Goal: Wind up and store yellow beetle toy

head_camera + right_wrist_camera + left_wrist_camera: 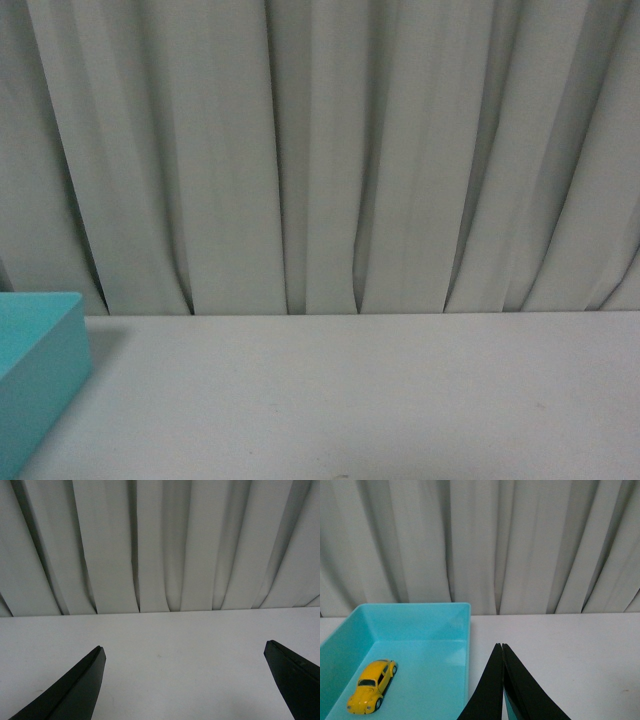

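Observation:
The yellow beetle toy (372, 686) lies on the floor of a turquoise bin (420, 625), seen in the left wrist view. My left gripper (501, 646) is shut and empty, its tips over the white table just beside the bin's rim, apart from the toy. My right gripper (184, 650) is open and empty above bare white table. In the front view only a corner of the turquoise bin (40, 350) shows at the left; neither gripper nor the toy shows there.
A white table (380, 400) runs to a pleated grey-white curtain (330, 150) close behind it. The bin stands at the table's left side.

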Controlling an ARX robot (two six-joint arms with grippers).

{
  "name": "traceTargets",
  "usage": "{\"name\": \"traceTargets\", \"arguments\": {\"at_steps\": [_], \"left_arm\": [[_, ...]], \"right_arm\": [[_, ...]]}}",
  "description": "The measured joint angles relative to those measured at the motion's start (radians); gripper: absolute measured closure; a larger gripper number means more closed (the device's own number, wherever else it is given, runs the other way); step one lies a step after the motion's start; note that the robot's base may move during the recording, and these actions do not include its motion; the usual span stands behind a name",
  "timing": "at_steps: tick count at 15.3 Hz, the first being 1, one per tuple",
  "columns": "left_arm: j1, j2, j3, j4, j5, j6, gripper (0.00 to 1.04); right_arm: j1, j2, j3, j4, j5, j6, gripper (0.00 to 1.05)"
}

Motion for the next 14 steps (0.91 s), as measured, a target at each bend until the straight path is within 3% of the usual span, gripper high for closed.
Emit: {"name": "traceTargets", "arguments": {"at_steps": [5,7,10,11,14], "left_arm": [[0.0,0.0,0.0,0.0,0.0,-0.001,0.54],[0.0,0.0,0.0,0.0,0.0,-0.001,0.47],[0.0,0.0,0.0,0.0,0.0,-0.001,0.11],[0.0,0.0,0.0,0.0,0.0,0.0,0.06],[0.0,0.0,0.0,0.0,0.0,-0.001,0.07]], "right_arm": [[0.0,0.0,0.0,0.0,0.0,0.0,0.07],[0.0,0.0,0.0,0.0,0.0,0.0,0.07],[0.0,0.0,0.0,0.0,0.0,0.0,0.07],[0.0,0.0,0.0,0.0,0.0,0.0,0.07],[0.0,0.0,0.0,0.0,0.0,0.0,0.07]]}}
